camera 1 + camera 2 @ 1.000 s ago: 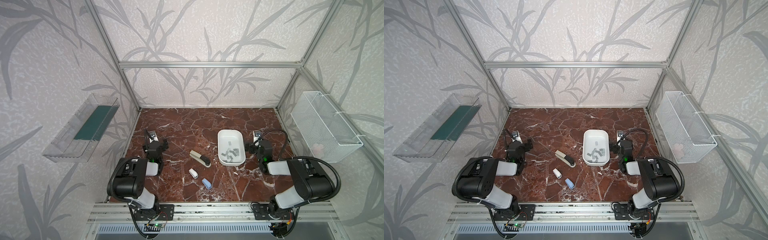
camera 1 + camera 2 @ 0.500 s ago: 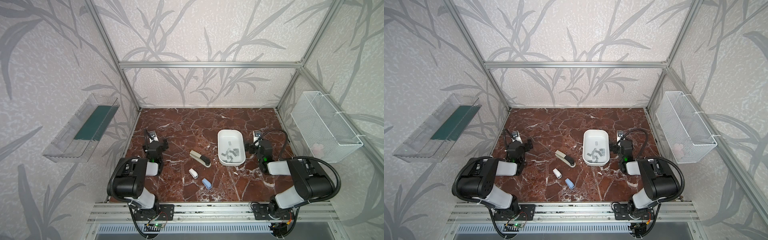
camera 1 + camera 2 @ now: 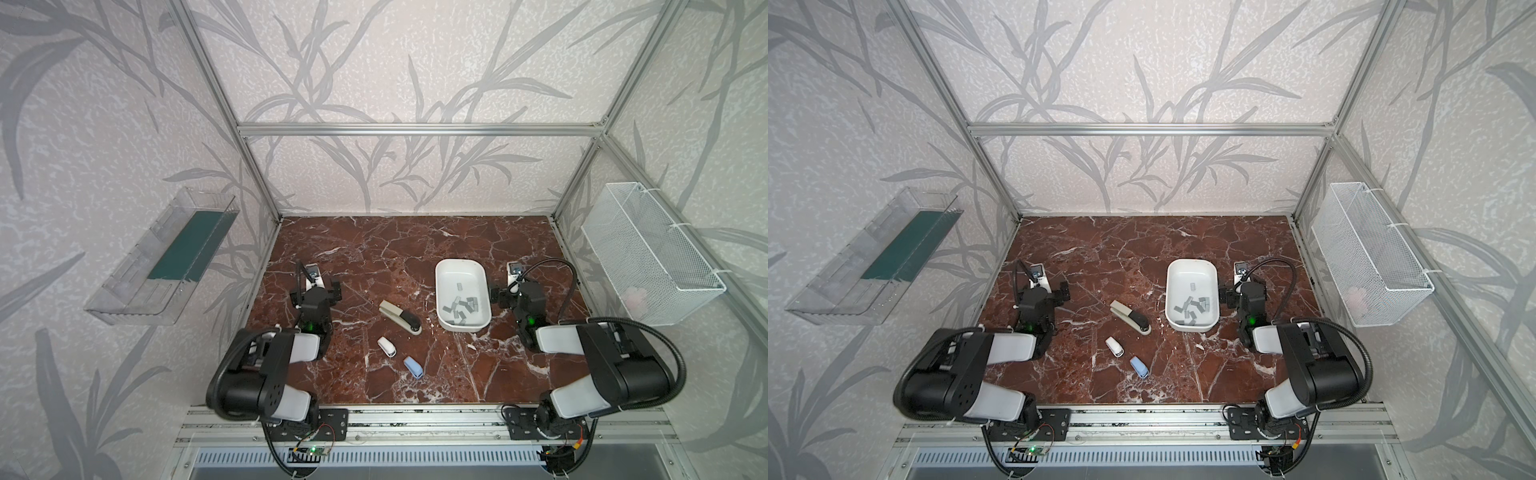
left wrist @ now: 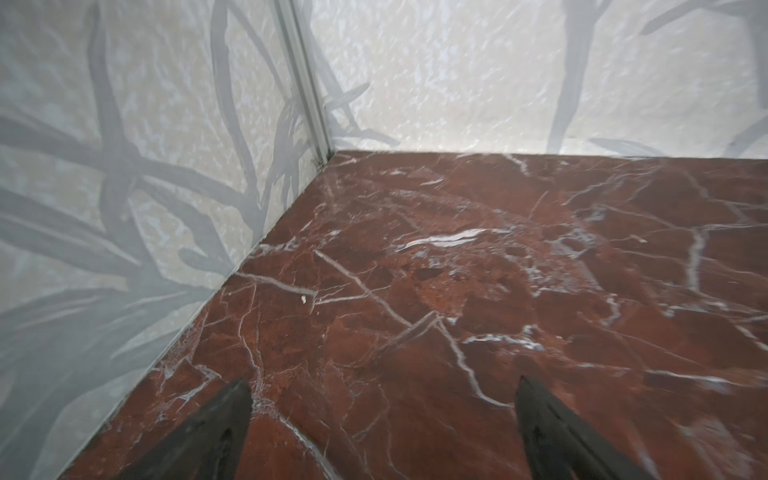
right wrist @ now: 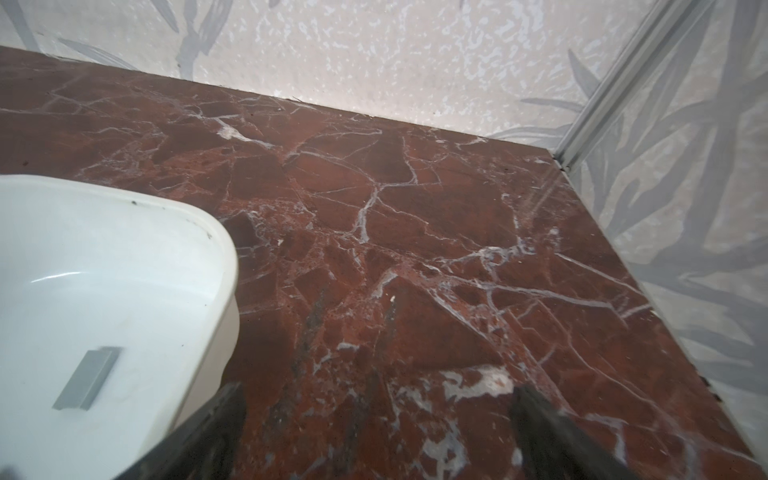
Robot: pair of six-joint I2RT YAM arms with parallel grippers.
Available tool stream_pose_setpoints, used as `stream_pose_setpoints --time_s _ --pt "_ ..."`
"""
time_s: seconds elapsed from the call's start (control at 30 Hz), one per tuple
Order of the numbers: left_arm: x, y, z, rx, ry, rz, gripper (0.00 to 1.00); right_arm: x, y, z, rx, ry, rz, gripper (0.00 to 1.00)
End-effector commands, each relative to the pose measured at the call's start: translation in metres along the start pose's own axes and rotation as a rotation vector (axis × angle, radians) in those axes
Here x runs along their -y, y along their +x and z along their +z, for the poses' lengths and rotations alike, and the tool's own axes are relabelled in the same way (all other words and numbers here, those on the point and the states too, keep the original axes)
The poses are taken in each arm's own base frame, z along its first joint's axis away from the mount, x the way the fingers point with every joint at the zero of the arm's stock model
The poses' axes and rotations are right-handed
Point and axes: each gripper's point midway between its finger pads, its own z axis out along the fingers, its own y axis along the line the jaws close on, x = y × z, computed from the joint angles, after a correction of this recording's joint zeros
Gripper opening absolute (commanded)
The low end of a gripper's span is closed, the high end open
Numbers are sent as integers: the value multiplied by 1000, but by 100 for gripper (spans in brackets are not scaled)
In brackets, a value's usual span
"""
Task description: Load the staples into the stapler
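Observation:
Several grey staples [image 3: 463, 306] [image 3: 1192, 305] lie loose in a white tray [image 3: 441, 291] [image 3: 1172, 291] right of centre in both top views. One staple strip [image 5: 87, 378] shows in the right wrist view. A beige and black stapler [image 3: 400, 318] [image 3: 1130, 318] lies left of the tray. In front of it lie a small white stapler [image 3: 386, 347] [image 3: 1114, 346] and a small blue stapler [image 3: 413, 367] [image 3: 1139, 367]. My left gripper [image 3: 316, 291] [image 3: 1042, 297] [image 4: 383, 381] is open and empty over bare marble at the left. My right gripper [image 3: 517, 297] [image 3: 1246, 297] [image 5: 378, 387] is open and empty just right of the tray.
The red marble floor [image 3: 374, 257] is fenced by patterned walls and aluminium posts. A clear plastic bin [image 3: 166, 266] hangs on the left wall and a white wire basket [image 3: 648, 257] on the right wall. The tray's rim [image 5: 224, 249] is close to my right gripper's finger.

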Motion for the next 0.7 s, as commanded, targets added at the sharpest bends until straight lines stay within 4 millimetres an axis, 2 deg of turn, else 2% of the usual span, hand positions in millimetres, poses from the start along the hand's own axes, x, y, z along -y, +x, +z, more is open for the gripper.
stream_pose_setpoints --time_s 0.0,0.07,0.13,0.2,0.23,0.27,0.37,0.4,0.47,0.6,0.63,0.67 --pt "0 -34 -17 -50 4 -17 99 3 -52 -24 28 43 -11 99" --pt "8 -48 -31 -115 81 -81 99 10 -70 -41 -52 39 102 99" --pt "19 -70 -47 -126 192 -138 99 16 -88 -62 -106 42 270 99" --pt "28 -90 -67 -125 300 -190 99 9 -94 -86 -153 -32 399 99" --pt "32 -92 -76 -142 342 -202 99 2 -97 -95 -137 -85 460 99" --pt "34 -94 -87 -154 381 -218 99 -12 -100 -104 -107 -185 510 99" --pt "23 -103 -109 -115 401 -318 99 -61 -127 -152 60 -595 540 99" --pt "20 -106 -115 -108 407 -353 99 -70 -130 -164 99 -663 558 99" --pt "18 -113 -126 -107 433 -385 99 -83 -122 -175 86 -688 553 99" --pt "42 -126 -143 -78 611 -369 99 -142 -110 -203 9 -812 361 99" --pt "56 -126 -147 -62 694 -351 98 -160 -104 -214 -14 -849 300 99" --pt "72 -125 -152 -46 793 -332 94 -174 -96 -224 -38 -873 246 92"
